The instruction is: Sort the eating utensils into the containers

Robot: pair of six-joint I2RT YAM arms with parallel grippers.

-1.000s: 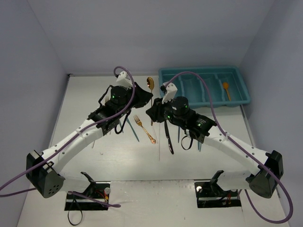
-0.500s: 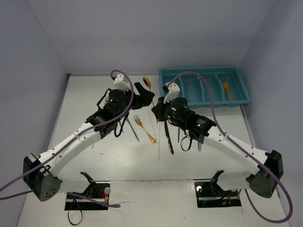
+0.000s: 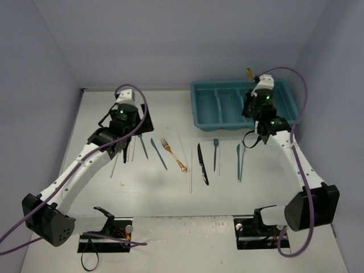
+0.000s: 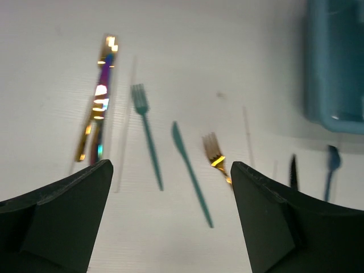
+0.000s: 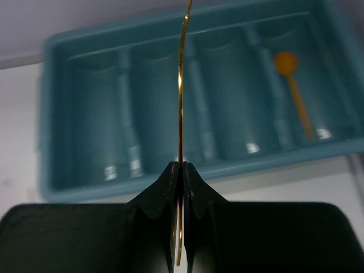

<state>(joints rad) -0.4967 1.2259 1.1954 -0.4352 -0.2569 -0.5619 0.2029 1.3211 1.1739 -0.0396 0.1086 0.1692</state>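
Note:
My right gripper (image 5: pixel 181 166) is shut on a thin gold spoon (image 5: pixel 181 85), seen edge-on and pointing up over the containers, the long compartments of a teal tray (image 5: pixel 74 190). In one right-hand compartment lies an orange spoon (image 5: pixel 296 91). From above, the right gripper (image 3: pixel 254 94) hangs over the tray (image 3: pixel 227 124). The left gripper (image 4: pixel 170 169) is open and holds nothing, above the table's left half (image 3: pixel 143 126). Under it lie an iridescent utensil (image 4: pixel 101 96), a teal fork (image 4: pixel 147 136), a teal knife (image 4: pixel 190 170) and a gold fork (image 4: pixel 215 154).
More utensils lie in a row mid-table: a black knife (image 3: pixel 202 164), a blue spoon (image 3: pixel 216 151), two teal pieces (image 3: pixel 240 162) and thin white chopsticks (image 3: pixel 191 170). Walls close in the table at the back and on both sides.
The left gripper opened and drew back to the left. The right gripper closed on the gold spoon at mid-table and swung with it to the tray at the right.

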